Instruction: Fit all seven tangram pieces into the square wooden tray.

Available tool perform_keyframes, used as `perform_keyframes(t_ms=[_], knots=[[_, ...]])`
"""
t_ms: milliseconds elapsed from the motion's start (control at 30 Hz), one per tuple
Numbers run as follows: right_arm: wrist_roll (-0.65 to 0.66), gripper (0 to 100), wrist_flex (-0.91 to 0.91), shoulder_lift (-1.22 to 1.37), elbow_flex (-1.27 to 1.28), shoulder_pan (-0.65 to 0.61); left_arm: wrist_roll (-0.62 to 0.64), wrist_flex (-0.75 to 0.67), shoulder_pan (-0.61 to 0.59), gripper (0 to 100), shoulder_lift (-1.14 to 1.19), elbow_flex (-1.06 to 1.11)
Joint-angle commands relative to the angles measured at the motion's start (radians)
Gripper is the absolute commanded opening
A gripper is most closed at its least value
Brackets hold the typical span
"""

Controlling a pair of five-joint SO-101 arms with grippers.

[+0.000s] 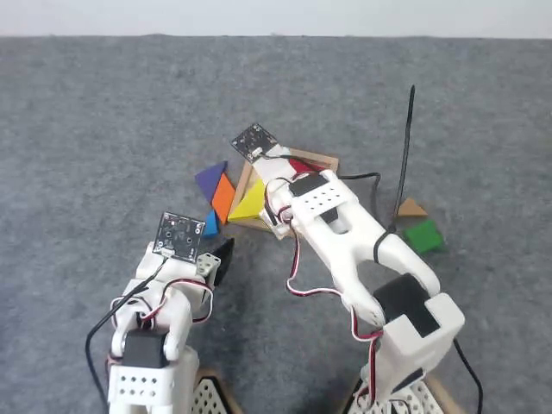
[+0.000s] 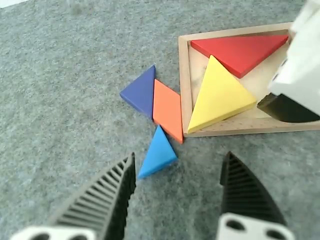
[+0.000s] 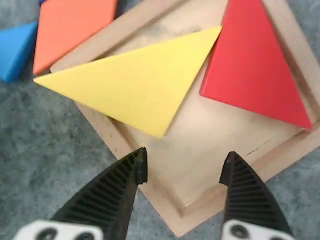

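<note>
The square wooden tray (image 2: pixel 184 85) holds a red triangle (image 2: pixel 240 50) lying flat. A yellow triangle (image 2: pixel 218 97) lies with one corner up over the tray's rim (image 3: pixel 95 125). Purple (image 2: pixel 141 91), orange (image 2: pixel 167 109) and blue (image 2: pixel 158 154) pieces lie on the carpet beside the tray. My left gripper (image 2: pixel 180 165) is open, just short of the blue triangle (image 1: pixel 210 224). My right gripper (image 3: pixel 186 162) is open over the tray's bare floor (image 3: pixel 210 140), near the yellow triangle (image 3: pixel 135 80) and the red one (image 3: pixel 252 65).
A green piece (image 1: pixel 423 235) and a tan triangle (image 1: pixel 411 208) lie on the grey carpet to the right of the right arm (image 1: pixel 345 233). A black cable (image 1: pixel 405 147) runs up past them. Open carpet lies to the left and far side.
</note>
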Motion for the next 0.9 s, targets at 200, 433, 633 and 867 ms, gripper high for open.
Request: perform_keyframes(t_ms=[200,433,633,867], knots=[[0.015,24.4,0.047,0.151,-0.221,-0.008,-0.005,0.009,-0.003,27,-0.015,-0.01],[0.015,24.4,0.07,0.248,-0.384,0.007,-0.005,0.009,-0.003,27,-0.015,-0.01],[0.014,24.4,0.07,0.254,-0.437,0.07,-0.005,0.009,-0.003,27,-0.015,-0.01],[0.002,24.4,0.128,0.171,-0.353,0.067,-0.005,0.009,-0.003,27,-0.015,-0.01]])
